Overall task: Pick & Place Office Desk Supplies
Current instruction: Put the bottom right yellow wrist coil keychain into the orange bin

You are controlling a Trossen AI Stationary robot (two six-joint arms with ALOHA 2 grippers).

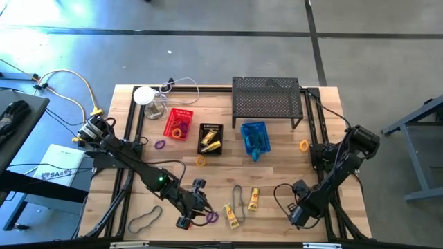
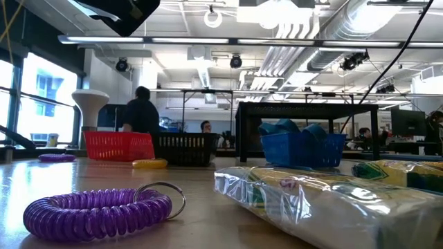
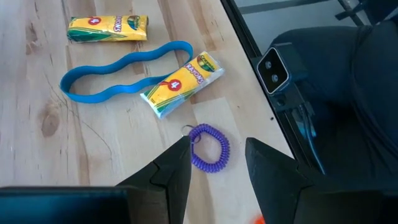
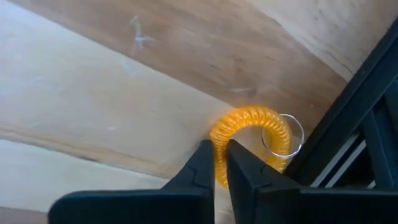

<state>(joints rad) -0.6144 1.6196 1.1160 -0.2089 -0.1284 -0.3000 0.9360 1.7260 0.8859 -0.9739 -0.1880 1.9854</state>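
1. High view: the wooden table (image 1: 228, 180) carries a black wire-mesh shelf (image 1: 266, 100) at the far side. In front of it stand three small baskets: a red basket (image 1: 178, 124) holding small rings, a black basket (image 1: 210, 138) holding yellow packs, and a blue basket (image 1: 253, 137) with blue pieces. A white round object (image 1: 145, 95) with a cable sits at the far left. The left gripper (image 1: 197, 209) hangs over the near edge, just beside a purple coil ring (image 1: 211, 216). Two yellow crayon packs (image 1: 232, 215) lie to its right, with a rubber-band loop (image 1: 237, 197) between them. A dark grey loop (image 1: 144, 220) lies near left. The right gripper (image 1: 299, 214) is low at the near right.

2. Low view: the purple coil ring (image 2: 97, 213), ribbed plastic with a metal key ring, lies close to the camera. A shiny film-wrapped crayon pack (image 2: 325, 204) lies to the right. The baskets line up far behind; people show in the room beyond.

3. Left wrist view: the left fingers (image 3: 177, 171) stand apart, hovering above the purple coil, not gripping it. Beyond lie two crayon packs and a blue wavy band (image 3: 124, 71).

4. Right wrist view: the right fingers (image 4: 202, 165) are pinched together on an orange coil ring (image 4: 245, 134) beside the table's black frame rail (image 4: 354, 118).
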